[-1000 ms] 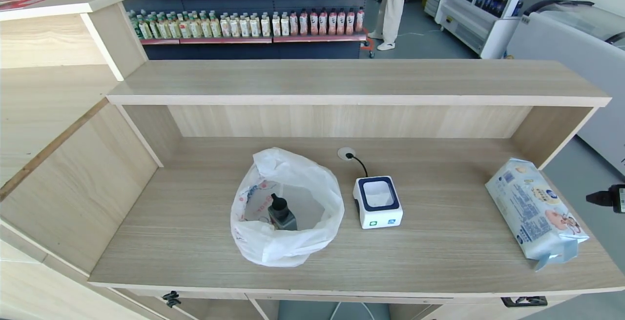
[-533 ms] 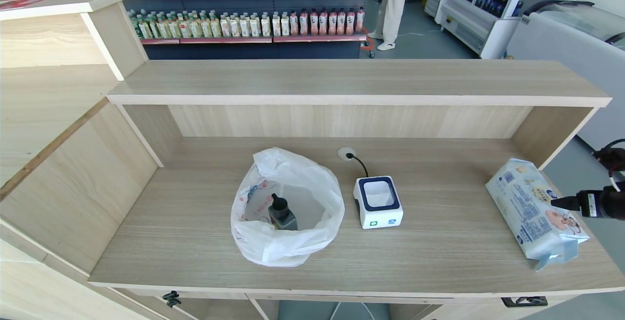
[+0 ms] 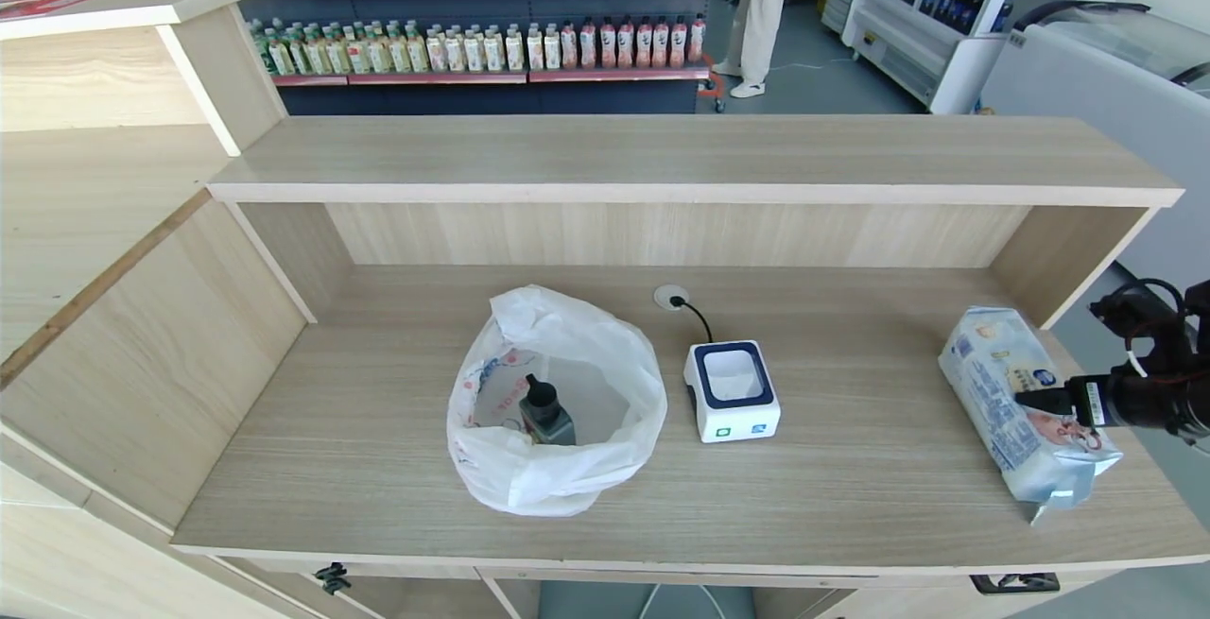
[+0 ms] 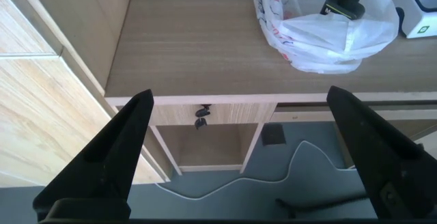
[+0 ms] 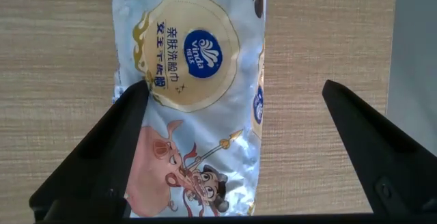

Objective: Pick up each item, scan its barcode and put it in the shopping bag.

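Your right gripper [image 5: 235,98] has its fingers spread wide over the wipes pack [image 3: 993,383] on the desk [image 3: 851,468]; your left gripper [image 4: 240,95] fingers are apart too.

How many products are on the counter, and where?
2: a dark bottle inside the shopping bag, a blue pack near the counter's right edge. The bag may hide more.
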